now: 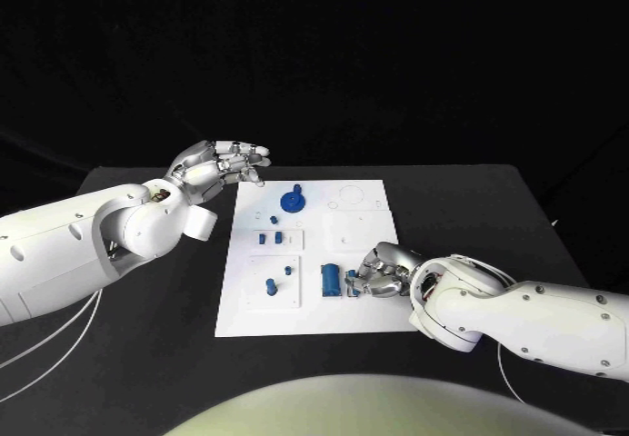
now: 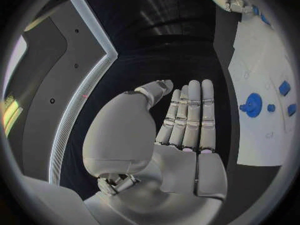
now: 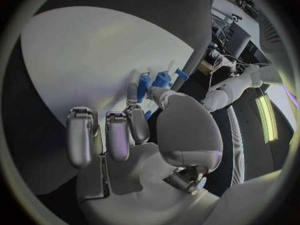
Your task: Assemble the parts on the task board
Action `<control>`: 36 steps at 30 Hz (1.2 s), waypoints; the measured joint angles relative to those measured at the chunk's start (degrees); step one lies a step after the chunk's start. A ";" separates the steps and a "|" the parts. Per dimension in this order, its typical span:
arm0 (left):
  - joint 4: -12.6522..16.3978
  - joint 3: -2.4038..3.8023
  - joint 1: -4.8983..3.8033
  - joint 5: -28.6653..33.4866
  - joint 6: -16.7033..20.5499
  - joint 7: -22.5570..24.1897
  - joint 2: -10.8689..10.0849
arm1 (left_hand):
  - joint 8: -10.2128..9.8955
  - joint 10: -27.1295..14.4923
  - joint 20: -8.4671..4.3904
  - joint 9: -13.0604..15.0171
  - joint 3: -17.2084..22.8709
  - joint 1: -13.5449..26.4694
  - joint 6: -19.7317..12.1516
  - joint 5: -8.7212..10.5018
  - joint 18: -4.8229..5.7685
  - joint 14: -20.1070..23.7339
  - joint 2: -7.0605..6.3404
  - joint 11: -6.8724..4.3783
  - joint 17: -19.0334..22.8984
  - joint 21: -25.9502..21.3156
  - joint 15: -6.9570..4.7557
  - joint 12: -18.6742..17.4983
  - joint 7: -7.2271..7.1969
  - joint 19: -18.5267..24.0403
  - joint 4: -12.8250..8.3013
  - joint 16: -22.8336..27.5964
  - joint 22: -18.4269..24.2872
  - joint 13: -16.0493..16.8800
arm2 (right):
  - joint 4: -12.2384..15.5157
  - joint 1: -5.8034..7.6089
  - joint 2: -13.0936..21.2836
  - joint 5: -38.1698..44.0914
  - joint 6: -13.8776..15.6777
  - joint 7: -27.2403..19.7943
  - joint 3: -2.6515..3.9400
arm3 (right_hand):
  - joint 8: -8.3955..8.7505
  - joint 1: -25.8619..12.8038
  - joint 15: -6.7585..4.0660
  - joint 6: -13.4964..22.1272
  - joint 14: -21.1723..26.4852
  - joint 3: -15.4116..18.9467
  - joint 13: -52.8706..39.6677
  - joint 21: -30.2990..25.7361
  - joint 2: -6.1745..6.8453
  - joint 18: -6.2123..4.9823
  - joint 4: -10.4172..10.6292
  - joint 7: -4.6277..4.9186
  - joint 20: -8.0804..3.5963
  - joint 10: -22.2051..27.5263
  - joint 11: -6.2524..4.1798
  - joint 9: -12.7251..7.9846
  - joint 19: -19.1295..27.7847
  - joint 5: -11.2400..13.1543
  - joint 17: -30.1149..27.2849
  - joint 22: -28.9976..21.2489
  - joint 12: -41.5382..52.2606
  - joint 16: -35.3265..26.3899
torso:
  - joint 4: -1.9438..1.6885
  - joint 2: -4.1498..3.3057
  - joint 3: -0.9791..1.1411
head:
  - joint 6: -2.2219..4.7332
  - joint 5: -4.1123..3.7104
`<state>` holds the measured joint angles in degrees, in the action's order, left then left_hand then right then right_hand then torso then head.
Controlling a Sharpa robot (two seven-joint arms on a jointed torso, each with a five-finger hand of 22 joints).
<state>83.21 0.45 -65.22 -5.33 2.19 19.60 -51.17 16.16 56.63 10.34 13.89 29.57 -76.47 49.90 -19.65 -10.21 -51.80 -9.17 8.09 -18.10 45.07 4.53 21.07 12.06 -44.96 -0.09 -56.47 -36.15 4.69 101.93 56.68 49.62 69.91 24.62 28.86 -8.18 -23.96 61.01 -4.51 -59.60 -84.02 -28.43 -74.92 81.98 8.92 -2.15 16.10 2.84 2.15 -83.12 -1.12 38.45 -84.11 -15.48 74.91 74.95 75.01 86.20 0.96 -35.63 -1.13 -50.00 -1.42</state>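
Observation:
The white task board lies mid-table, and it also shows in the left wrist view. On it are a round blue part, several small blue pegs and a bigger blue cylinder. My right hand is low over the board's near right part, beside the cylinder. Its thumb and a finger pinch a small blue part. My left hand hangs above the table off the board's far left corner, fingers straight and holding nothing.
The black table runs all around the board, with bare surface to the left, right and front. On the board's right half are faint round outlines and an inset square.

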 measured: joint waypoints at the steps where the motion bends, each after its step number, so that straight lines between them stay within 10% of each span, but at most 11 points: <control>1: 0.00 0.00 0.00 0.00 0.00 -0.01 0.00 | 0.00 0.00 0.00 0.00 0.00 0.00 0.00 0.00 0.00 0.00 0.00 0.00 0.00 0.00 0.00 0.00 0.00 0.00 0.00 0.00 0.00 0.00 | -0.04 -0.02 -0.03 -0.02 0.00 0.03 -0.02 | 0.00 -0.78 0.00 -0.01 0.00 0.23 0.00 0.00 -0.22 0.00 0.23 -0.01 0.00 0.00 0.00 -0.04 0.00 1.14 0.00 0.00 0.10 0.00 | 0.00 0.01 -0.01 | 0.00 0.00; 11: -0.01 0.00 0.00 0.00 -0.02 -0.06 0.01 | 0.00 0.00 0.00 0.00 0.00 0.00 0.00 0.00 0.00 0.00 0.00 0.00 0.00 0.00 0.00 0.00 0.00 0.00 0.00 0.00 0.00 0.00 | -0.07 -0.05 -0.29 -0.07 -0.16 0.16 -0.03 | 0.01 -1.99 0.00 -0.01 0.00 1.32 0.01 0.00 -0.23 0.00 0.35 0.00 0.00 0.00 0.00 -0.49 0.00 3.62 0.00 -0.01 0.23 0.00 | 0.00 0.04 -0.03 | 0.00 -0.02; 33: -0.08 0.00 0.00 -0.01 -0.03 -0.14 -0.06 | 0.00 0.00 0.00 0.00 0.00 0.00 0.00 0.00 0.00 0.00 0.00 0.00 0.00 0.00 0.00 0.00 0.00 0.00 0.00 0.00 0.00 0.00 | 1.23 -0.08 1.53 1.24 -0.05 -0.74 -0.03 | -0.10 -2.59 0.00 0.20 0.00 5.29 0.02 0.00 0.38 0.00 -0.46 0.18 0.01 0.01 0.00 -0.91 0.01 0.39 -0.01 -0.02 0.06 0.00 | 0.01 0.04 0.00 | 0.00 0.26; 36: -0.13 0.00 0.00 -0.01 -0.03 -0.15 -0.11 | 0.00 0.00 0.00 0.00 0.00 0.00 0.00 0.00 0.00 0.00 0.00 0.00 0.00 0.00 0.00 0.00 0.00 0.00 0.00 0.00 0.00 0.00 | 2.38 -0.08 2.12 2.35 0.45 -1.49 -0.03 | -0.41 0.19 0.00 0.20 0.00 5.45 0.02 0.00 0.42 -0.01 -1.61 0.18 0.01 -0.32 -0.15 -1.01 0.01 3.23 -0.01 -0.03 0.47 0.00 | 0.05 0.04 0.03 | 0.00 0.32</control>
<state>83.08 0.45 -65.22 -5.35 2.15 19.45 -51.28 16.16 56.63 10.34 13.89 29.57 -76.47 49.90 -19.65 -10.21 -51.80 -9.17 8.10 -18.10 45.07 4.53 21.07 12.06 -44.95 -0.09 -56.47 -36.15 4.69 104.31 56.60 51.74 72.26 25.08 27.38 -8.21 -24.37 61.20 -4.51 -59.40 -84.02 -22.99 -74.91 81.98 9.34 -2.16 14.50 3.02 2.16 -83.44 -1.27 37.44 -84.10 -12.26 74.90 74.92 75.48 86.20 1.01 -35.60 -1.10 -50.00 -1.10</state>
